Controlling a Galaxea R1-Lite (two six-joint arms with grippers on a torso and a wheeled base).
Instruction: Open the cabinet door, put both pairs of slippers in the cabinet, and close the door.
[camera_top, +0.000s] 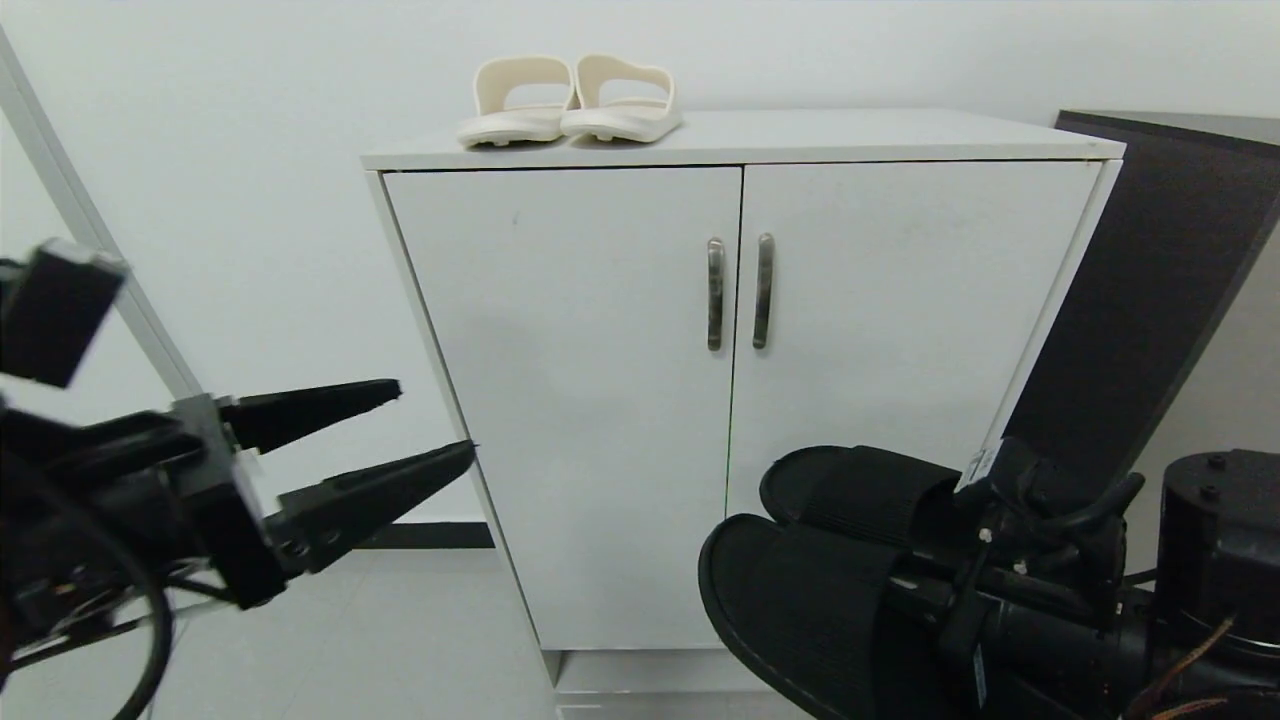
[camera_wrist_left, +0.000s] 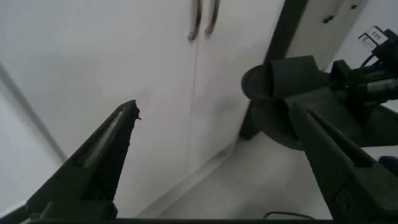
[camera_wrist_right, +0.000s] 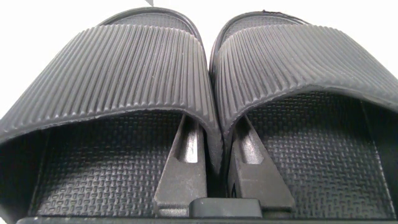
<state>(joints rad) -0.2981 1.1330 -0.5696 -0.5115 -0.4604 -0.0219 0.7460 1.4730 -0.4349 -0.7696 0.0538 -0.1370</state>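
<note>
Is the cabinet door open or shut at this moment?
Shut. Both cabinet doors lie flush with the front, meeting in a thin line, their handles side by side.

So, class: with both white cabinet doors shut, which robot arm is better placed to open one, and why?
Left. The left gripper is open and empty near the white wooden cabinet; the right gripper is shut on the black ribbed rubber slippers.
</note>
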